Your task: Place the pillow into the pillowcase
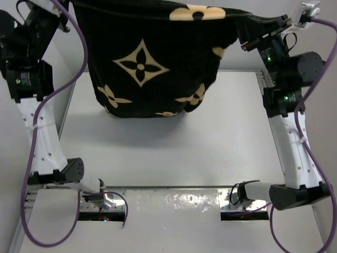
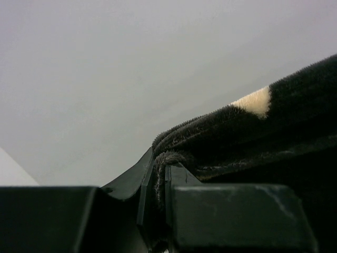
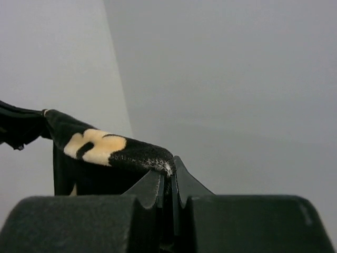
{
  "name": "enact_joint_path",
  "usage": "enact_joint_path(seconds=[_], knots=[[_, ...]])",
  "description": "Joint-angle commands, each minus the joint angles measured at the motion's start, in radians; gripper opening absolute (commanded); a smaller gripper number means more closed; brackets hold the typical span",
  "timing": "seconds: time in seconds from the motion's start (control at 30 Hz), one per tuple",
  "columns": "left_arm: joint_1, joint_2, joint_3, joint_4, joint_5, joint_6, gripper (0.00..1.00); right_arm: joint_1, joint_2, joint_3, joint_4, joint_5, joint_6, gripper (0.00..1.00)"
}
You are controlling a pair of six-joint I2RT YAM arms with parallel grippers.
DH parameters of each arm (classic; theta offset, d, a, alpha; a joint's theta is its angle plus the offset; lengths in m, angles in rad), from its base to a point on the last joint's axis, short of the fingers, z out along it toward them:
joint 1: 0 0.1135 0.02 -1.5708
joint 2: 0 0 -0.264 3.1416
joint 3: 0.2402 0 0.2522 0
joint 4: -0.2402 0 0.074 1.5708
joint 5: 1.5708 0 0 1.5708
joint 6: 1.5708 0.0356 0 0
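So I've got the big black plush fabric pillowcase with the tan four-petal flower and star print (image 1: 147,58) hoisted up over the pale grey table (image 1: 174,153), slung between my two arms like a sack. My left gripper (image 2: 160,171) is pressed together on a rolled bit of the case's top hem. My right gripper (image 3: 169,176) is pinching the hem at the opposite end, right beside a tan patch. The top edge runs taut between the two pinches and the rest hangs below them. The bottom looks clear of the table, though from above I can't swear to it. The cream quilted pillow isn't visible in any view. The case looks plump low down, so my guess is it's already inside and this is the settle-it-down step. I reckon the next move calls for lowering both ends evenly, without one pinch letting go early, then checking the pillow fills the corners.
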Motion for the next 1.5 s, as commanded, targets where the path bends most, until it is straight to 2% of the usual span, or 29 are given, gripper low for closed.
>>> enact_joint_path(seconds=[0.0,0.13,0.23,0.27,0.3,0.33,0.5,0.6,0.67,0.77,0.87,1.03,1.07,1.17,1.3,1.47], knots=[[-0.008,-0.059,-0.068,0.002,-0.063,0.003,0.00,0.006,0.035,-0.074,-0.027,-0.001,0.007,0.00],[-0.011,-0.072,-0.123,0.005,-0.163,0.013,0.00,-0.004,0.054,-0.157,-0.040,0.005,0.022,0.00],[-0.011,-0.083,-0.129,0.007,-0.169,0.010,0.00,-0.008,0.069,-0.191,-0.032,-0.010,0.033,0.00],[-0.011,-0.089,-0.141,0.022,-0.175,0.003,0.00,-0.011,0.090,-0.191,0.018,-0.199,0.035,0.00],[-0.011,-0.089,-0.149,0.028,-0.184,0.000,0.00,-0.011,0.098,-0.189,0.040,-0.201,0.035,0.00],[-0.011,-0.089,-0.152,0.045,-0.197,-0.005,0.00,-0.004,0.110,-0.188,0.072,-0.271,0.054,0.00],[0.010,-0.062,-0.134,0.105,-0.332,-0.036,0.00,0.031,0.132,-0.162,0.107,-0.219,0.067,0.00],[0.059,-0.034,-0.099,0.143,-0.399,-0.062,0.00,0.094,0.184,-0.091,0.175,-0.289,0.093,0.00],[0.106,-0.017,-0.089,0.165,-0.405,-0.082,0.00,0.178,0.246,-0.012,0.190,-0.404,0.079,0.00],[0.154,-0.017,-0.114,0.156,-0.384,-0.088,0.00,0.292,0.308,0.047,0.181,-0.490,0.076,0.00],[0.188,-0.061,-0.230,0.142,-0.359,-0.062,0.00,0.372,0.350,-0.021,0.242,-0.563,0.097,0.00],[0.228,-0.149,-0.497,0.090,-0.315,0.025,0.00,0.456,0.383,-0.195,0.383,-0.517,0.189,0.00],[0.234,-0.169,-0.593,0.073,-0.318,0.054,0.00,0.485,0.393,-0.245,0.394,-0.488,0.193,0.00],[0.254,-0.183,-0.747,0.050,-0.333,0.120,0.00,0.521,0.455,-0.293,0.404,-0.474,0.196,0.00],[0.289,-0.171,-0.869,0.054,-0.355,0.153,0.00,0.562,0.529,-0.301,0.440,-0.474,0.232,0.00],[0.328,-0.157,-0.872,0.081,-0.293,0.102,0.00,0.550,0.544,-0.304,0.451,-0.452,0.254,0.00]])
